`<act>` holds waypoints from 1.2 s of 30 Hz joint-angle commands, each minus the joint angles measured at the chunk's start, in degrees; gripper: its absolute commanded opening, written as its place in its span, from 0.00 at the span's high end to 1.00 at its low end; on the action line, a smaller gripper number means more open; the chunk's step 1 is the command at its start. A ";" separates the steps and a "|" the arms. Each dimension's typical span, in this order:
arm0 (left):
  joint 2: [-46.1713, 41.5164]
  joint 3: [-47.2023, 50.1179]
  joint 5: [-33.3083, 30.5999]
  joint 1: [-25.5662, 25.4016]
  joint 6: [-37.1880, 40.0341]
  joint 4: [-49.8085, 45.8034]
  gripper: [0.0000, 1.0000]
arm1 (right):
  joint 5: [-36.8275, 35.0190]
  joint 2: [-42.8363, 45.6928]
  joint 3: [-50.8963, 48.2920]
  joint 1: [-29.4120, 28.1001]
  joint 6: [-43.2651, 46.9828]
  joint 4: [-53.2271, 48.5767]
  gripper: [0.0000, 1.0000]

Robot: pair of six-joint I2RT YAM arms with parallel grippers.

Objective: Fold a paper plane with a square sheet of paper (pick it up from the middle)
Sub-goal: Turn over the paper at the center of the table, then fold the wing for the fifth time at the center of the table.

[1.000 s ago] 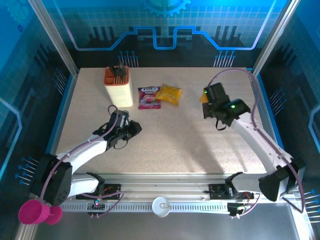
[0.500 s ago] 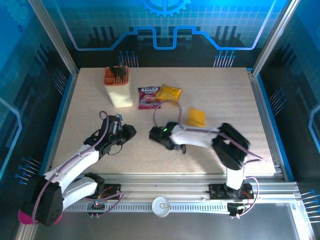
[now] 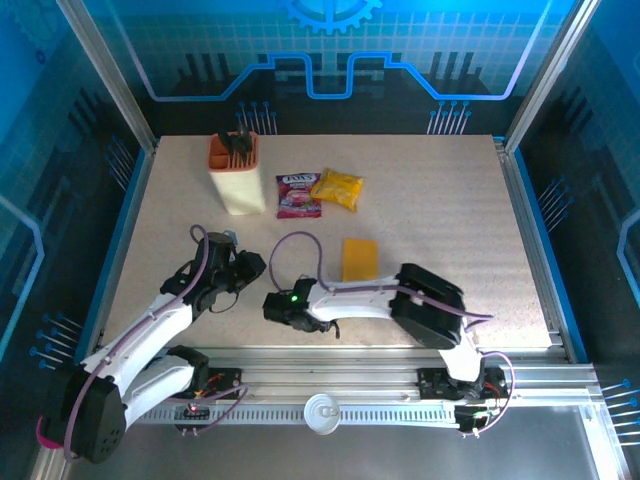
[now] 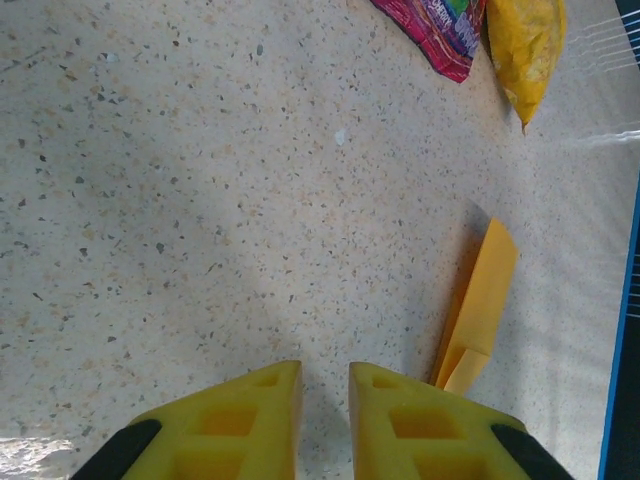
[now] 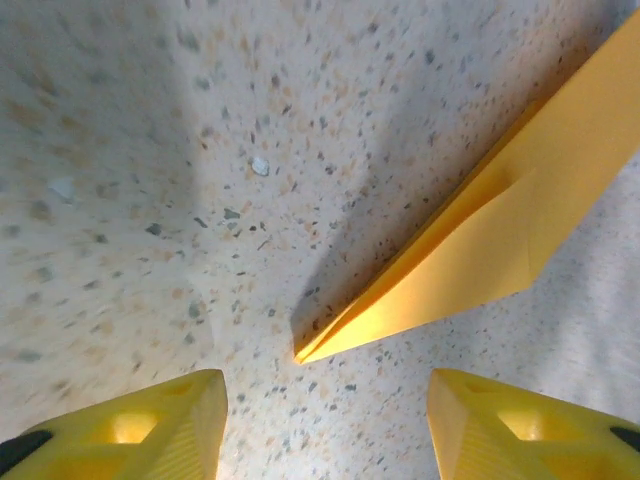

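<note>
The paper plane (image 3: pixel 360 259), folded from orange-yellow paper, lies flat on the speckled table (image 3: pixel 450 200) just right of centre. In the right wrist view its pointed, layered tip (image 5: pixel 500 240) rests on the table just ahead of my right gripper (image 5: pixel 325 385), which is open and holds nothing. From above, my right gripper (image 3: pixel 275 308) is low at the front centre, left of the paper. My left gripper (image 3: pixel 252 268) hovers further left. Its jaws (image 4: pixel 325 368) stand a narrow gap apart with only bare table between them, and the paper (image 4: pixel 483 295) lies ahead to the right.
A cream holder with an orange top (image 3: pixel 237 175) stands at the back left. Beside it lie a purple-red printed packet (image 3: pixel 297 195) and a glossy yellow snack bag (image 3: pixel 338 188). The left wrist view has the packet (image 4: pixel 440 30) and bag (image 4: pixel 525 40) far ahead.
My right arm swung from the back right down to the front centre, and its jaws opened. The paper it carried now lies on the table. The left gripper drifted slightly nearer and left.
</note>
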State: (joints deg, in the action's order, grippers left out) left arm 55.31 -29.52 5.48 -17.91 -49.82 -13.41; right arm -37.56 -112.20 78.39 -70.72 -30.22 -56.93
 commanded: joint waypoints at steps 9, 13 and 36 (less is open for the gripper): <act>8.04 -8.29 4.03 -8.06 4.13 2.73 0.77 | 31.71 27.31 -15.56 30.80 3.27 18.40 0.44; 18.20 -13.51 3.83 -17.35 3.33 8.23 0.77 | 44.44 30.99 -22.95 44.76 1.21 25.47 0.44; 47.41 -25.43 0.00 -27.40 1.46 19.61 0.84 | 68.62 32.98 -45.94 60.52 -8.08 48.15 0.53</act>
State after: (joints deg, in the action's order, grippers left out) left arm 101.56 -54.33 7.64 -46.72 -48.05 4.21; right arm 27.97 -79.44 33.34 -10.66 -36.58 -12.27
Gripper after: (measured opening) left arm 0.163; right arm 0.472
